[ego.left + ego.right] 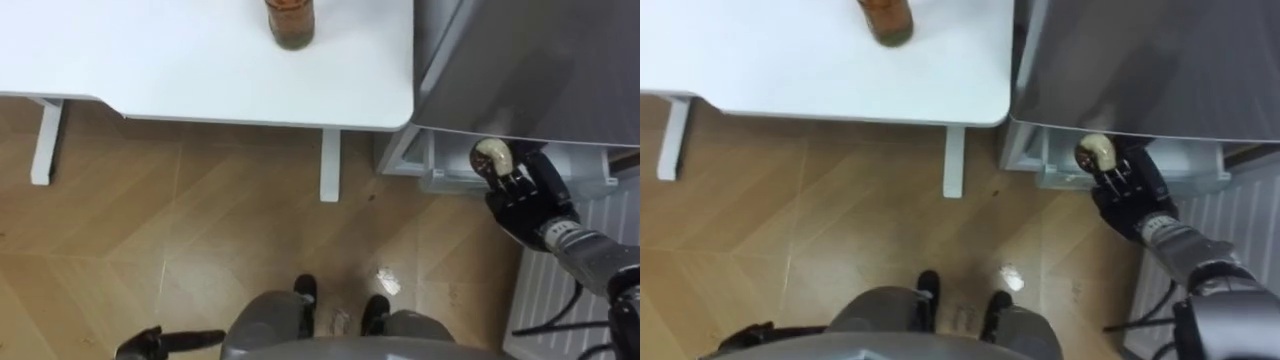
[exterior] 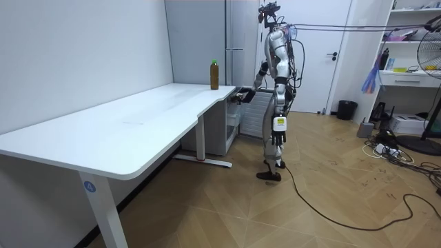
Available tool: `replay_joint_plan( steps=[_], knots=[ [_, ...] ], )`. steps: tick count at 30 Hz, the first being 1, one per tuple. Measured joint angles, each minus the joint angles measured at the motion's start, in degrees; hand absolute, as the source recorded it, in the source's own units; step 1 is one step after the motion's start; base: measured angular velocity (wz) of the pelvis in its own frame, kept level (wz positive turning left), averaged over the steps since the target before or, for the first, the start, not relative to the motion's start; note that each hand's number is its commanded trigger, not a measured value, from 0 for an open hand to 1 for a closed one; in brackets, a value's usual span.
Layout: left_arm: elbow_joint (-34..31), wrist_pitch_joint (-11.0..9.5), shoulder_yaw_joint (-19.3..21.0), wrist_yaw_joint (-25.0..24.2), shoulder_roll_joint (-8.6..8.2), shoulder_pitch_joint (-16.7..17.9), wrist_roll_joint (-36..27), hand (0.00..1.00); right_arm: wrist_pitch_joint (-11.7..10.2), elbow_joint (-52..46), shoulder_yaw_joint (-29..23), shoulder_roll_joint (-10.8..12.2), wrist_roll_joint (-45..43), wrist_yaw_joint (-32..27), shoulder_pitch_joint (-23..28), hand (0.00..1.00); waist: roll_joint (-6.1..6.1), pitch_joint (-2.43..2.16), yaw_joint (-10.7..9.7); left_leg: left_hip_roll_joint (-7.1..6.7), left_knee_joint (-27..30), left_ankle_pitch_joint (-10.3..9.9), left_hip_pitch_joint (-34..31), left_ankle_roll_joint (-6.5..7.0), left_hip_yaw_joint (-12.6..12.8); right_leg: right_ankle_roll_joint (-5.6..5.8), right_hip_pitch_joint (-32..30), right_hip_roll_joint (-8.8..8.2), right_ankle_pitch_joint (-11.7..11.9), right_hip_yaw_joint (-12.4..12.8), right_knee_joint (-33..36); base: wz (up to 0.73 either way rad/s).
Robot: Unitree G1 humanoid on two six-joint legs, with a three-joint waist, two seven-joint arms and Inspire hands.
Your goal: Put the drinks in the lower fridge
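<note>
Gripping a drink (image 1: 490,155) at the lower fridge (image 1: 440,172), right hand (image 1: 525,200) likely next needed to set it inside and release; left hand (image 1: 150,345) hung loose.

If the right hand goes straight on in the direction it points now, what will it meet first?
Most likely the inside of the open lower fridge drawer: the right hand points down into it and seems very close, though depth is unclear.
</note>
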Motion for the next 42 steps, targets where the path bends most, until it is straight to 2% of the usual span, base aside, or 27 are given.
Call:
replay_joint_plan(
  steps=[3,4,5,6,9,14,17,21,26,28,34,42],
  knots=[
    [1.11,-0.71,-0.04,-1.23,0.0,-0.8,0.06,0.0,0.05,0.18,-1.35,-0.72,0.04,-2.4,-1.96,1.0,-0.08,0.05,0.02,-0.63,-0.22,1.01,-1.87,0.31,0.04,-0.06,-2.92,-1.03,-0.17,0.06,2.08,0.0],
    [1.3,-0.77,-0.05,-1.27,0.02,-0.84,0.59,0.0,0.09,0.17,-1.35,-1.14,0.0,-3.66,-2.8,0.73,-0.14,0.08,-0.05,-0.96,-0.26,1.31,-2.4,0.5,0.11,0.03,-3.99,-1.54,-0.37,0.1,3.24,0.0],
    [1.3,-0.8,-0.05,-1.22,0.04,-0.91,1.12,0.0,0.09,0.17,-1.35,-1.3,-0.03,-4.3,-3.32,0.56,-0.2,0.12,-0.08,-1.09,-0.15,1.41,-2.81,0.61,0.22,0.07,-4.64,-1.75,-0.53,0.11,3.84,0.0],
    [1.29,-0.94,-0.24,-1.02,0.17,-1.02,1.28,0.0,0.09,0.17,-1.35,-1.47,0.04,-5.78,-4.33,0.0,-0.41,0.25,0.04,-1.18,-0.05,1.66,-3.7,0.81,0.71,0.08,-5.98,-2.38,-0.65,0.15,4.71,-0.06],
    [1.23,-1.42,-2.01,-0.43,0.44,-1.09,1.07,0.0,0.05,0.17,-1.33,-1.93,0.65,-9.68,-7.31,0.0,-0.48,0.29,0.03,-1.22,1.17,2.0,-6.95,1.15,1.15,0.05,-9.37,-2.55,-0.52,0.16,6.05,-0.05],
    [1.23,-2.22,-2.29,2.88,0.42,-1.18,1.1,0.0,0.05,0.17,-3.47,-2.69,2.61,-16.81,-9.86,0.0,-0.68,0.4,0.11,-1.54,2.7,2.18,-9.76,1.37,0.8,0.17,-12.01,-2.94,-0.62,0.46,7.85,0.06],
    [1.21,-2.33,-3.41,5.27,0.27,-1.62,1.13,0.0,-1.93,0.11,-5.45,-2.79,4.99,-20.37,-12.67,0.0,-0.72,0.42,0.01,-1.84,2.87,2.31,-10.14,1.53,0.94,0.23,-12.62,-3.43,-0.74,0.12,8.62,0.0],
    [1.29,-2.36,-4.53,6.96,0.23,-3.88,2.7,0.0,-2.33,0.13,-6.05,-2.93,5.16,-24.8,-14.22,0.0,-1.5,0.69,-0.04,-1.86,3.47,2.33,-11.02,1.58,1.21,0.22,-13.83,-3.58,-0.82,0.56,9.61,-0.03],
    [0.97,-2.5,-4.63,8.25,0.22,-4.69,3.78,0.0,-2.87,0.11,-6.06,-4.01,5.27,-28.98,-15.93,0.0,-1.43,0.64,-0.29,-1.89,4.1,2.35,-11.63,1.62,1.65,0.22,-14.8,-3.61,-0.95,1.29,10.66,-0.04],
    [0.97,-2.49,-4.64,9.11,0.16,-4.69,4.61,0.0,-4.28,0.1,-6.37,-4.38,5.29,-31.34,-16.38,0.0,-1.36,0.6,-0.26,-1.82,4.61,2.35,-11.87,1.62,1.63,0.11,-15.03,-3.53,-1.02,1.35,10.79,0.0],
    [1.06,-2.44,-4.65,9.66,0.04,-4.63,4.95,0.0,-7.17,0.11,-8.13,-4.39,7.97,-34.59,-16.57,0.0,-1.07,0.52,0.36,-1.69,4.9,2.36,-11.86,1.59,1.66,0.0,-15.04,-3.42,-1.08,1.43,11.08,0.0],
    [1.0,-2.45,-5.62,10.24,-0.14,-4.55,4.91,0.0,-7.79,0.18,-8.13,-4.34,9.29,-35.14,-16.01,0.0,-0.52,0.3,0.37,-1.57,4.32,2.37,-10.42,1.6,1.63,0.09,-13.34,-3.23,-0.83,1.24,9.82,0.0]
  ],
)
